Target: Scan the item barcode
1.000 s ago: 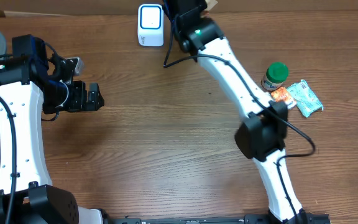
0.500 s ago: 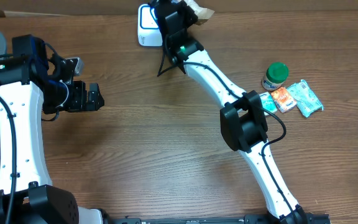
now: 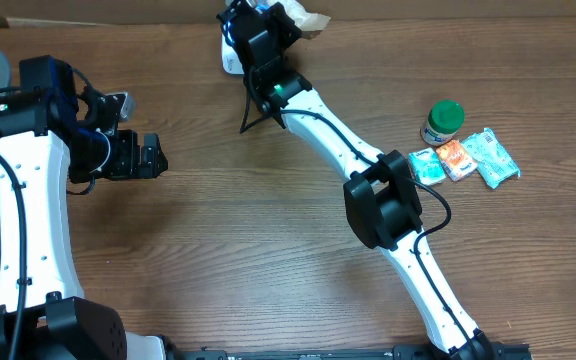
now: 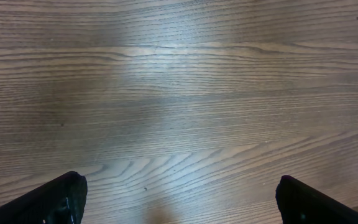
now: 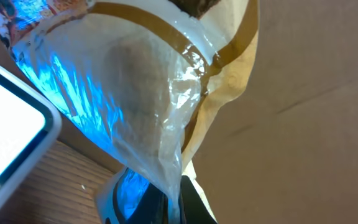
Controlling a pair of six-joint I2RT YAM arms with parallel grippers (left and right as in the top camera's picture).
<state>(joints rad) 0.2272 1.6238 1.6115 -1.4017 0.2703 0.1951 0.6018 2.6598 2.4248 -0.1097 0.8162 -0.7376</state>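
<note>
My right tool (image 5: 166, 202) pinches the packet (image 5: 135, 106) beside the scanner (image 5: 8, 134), blue-lit. Left tool (image 4: 179, 204) gapes, empty. Scan likely underway.

Even bright light, pale glare on the table (image 4: 160, 74), blue sheen across the glossy packet (image 5: 135, 106).

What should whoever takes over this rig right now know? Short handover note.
Right tool: shut on the bag, held up next to the scanner; blue light falls on the bag.
Left tool: open, empty, over bare table.
Jar and three small packets lie at the right.
Done: bag is up at the scanner.
Left: can't tell if the scan registered; then set the bag down.
</note>
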